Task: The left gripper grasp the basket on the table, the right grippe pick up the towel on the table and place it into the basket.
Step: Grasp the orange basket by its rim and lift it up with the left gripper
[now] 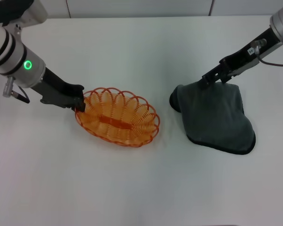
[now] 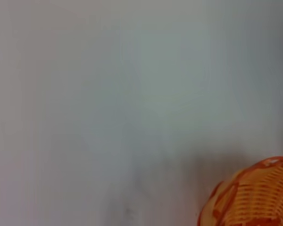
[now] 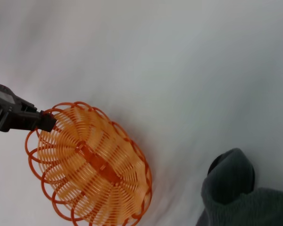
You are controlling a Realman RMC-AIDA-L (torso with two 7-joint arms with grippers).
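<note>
The orange wire basket (image 1: 119, 117) sits left of centre on the white table (image 1: 132, 193), with nothing in it. My left gripper (image 1: 79, 104) is shut on the basket's left rim. The right wrist view also shows this left gripper (image 3: 46, 123) pinching a rim loop of the basket (image 3: 94, 169). In the left wrist view only a corner of the basket (image 2: 254, 197) appears. The dark grey towel (image 1: 217, 115) lies to the right of the basket, bunched up at its far edge. There my right gripper (image 1: 211, 80) is open over the towel (image 3: 231, 188).
A gap of bare tabletop separates the basket from the towel. The table's far edge (image 1: 141, 17) runs along the back, with a grey wall behind it. Nothing else stands on the table.
</note>
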